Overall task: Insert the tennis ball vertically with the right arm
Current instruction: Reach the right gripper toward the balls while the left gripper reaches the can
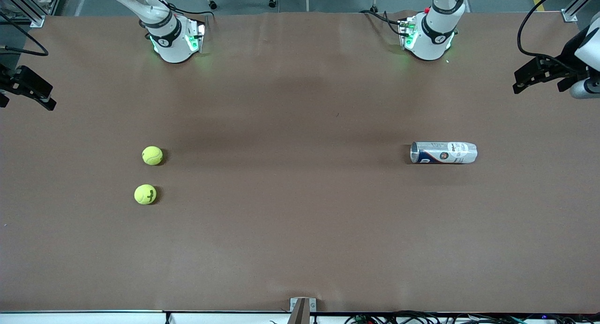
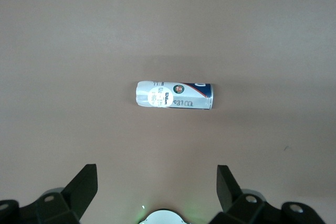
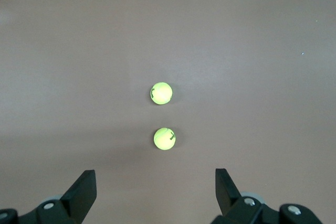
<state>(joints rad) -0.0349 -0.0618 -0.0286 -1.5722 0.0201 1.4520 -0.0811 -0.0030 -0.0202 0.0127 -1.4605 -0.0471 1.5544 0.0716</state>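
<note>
Fingers of right gripper (image 3: pixel 155 195) and left gripper (image 2: pixel 157 192) spread, empty; can (image 1: pixel 443 153) lying flat; two balls (image 1: pixel 152 155) apart.

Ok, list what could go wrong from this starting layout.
The ball can lies on its side, so it must be stood up first and may roll when touched. The two tennis balls sit close together, so the open right gripper may nudge one while taking the other. The open left gripper waits above the can.
</note>
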